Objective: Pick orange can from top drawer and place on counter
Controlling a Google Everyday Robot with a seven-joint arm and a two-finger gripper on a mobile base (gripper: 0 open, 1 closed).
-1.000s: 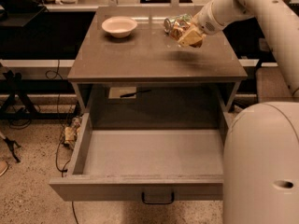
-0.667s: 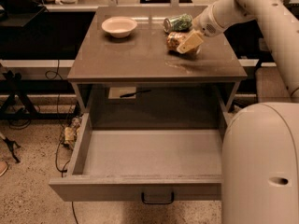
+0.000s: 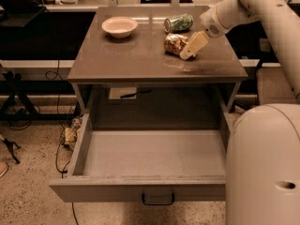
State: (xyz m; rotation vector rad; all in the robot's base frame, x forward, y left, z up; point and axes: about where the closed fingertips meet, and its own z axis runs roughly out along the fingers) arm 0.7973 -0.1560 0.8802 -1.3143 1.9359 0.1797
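The orange can [image 3: 173, 44] lies on its side on the counter [image 3: 136, 57], its right end hidden by the gripper [image 3: 190, 47]; whether the gripper clamps it cannot be told. A green can [image 3: 178, 22] lies just behind, a bowl [image 3: 119, 26] further left. Below, the top drawer [image 3: 136, 190] is pulled out, its right end cut off by the robot's body [image 3: 265, 168].

We find no words, brand names, numbers or signs that we can read. The orange can [image 3: 174, 43] on the bench [image 3: 140, 62] shows only a mottled orange-gold label, with no letters we can make out. The green can [image 3: 179, 22], just behind the orange can, carries a pattern rather than legible print. A pale slip [image 3: 123, 93], lower and to the front left of the orange can, bears a dark mark we cannot read. The robot's jaws sit at the orange can's right side.
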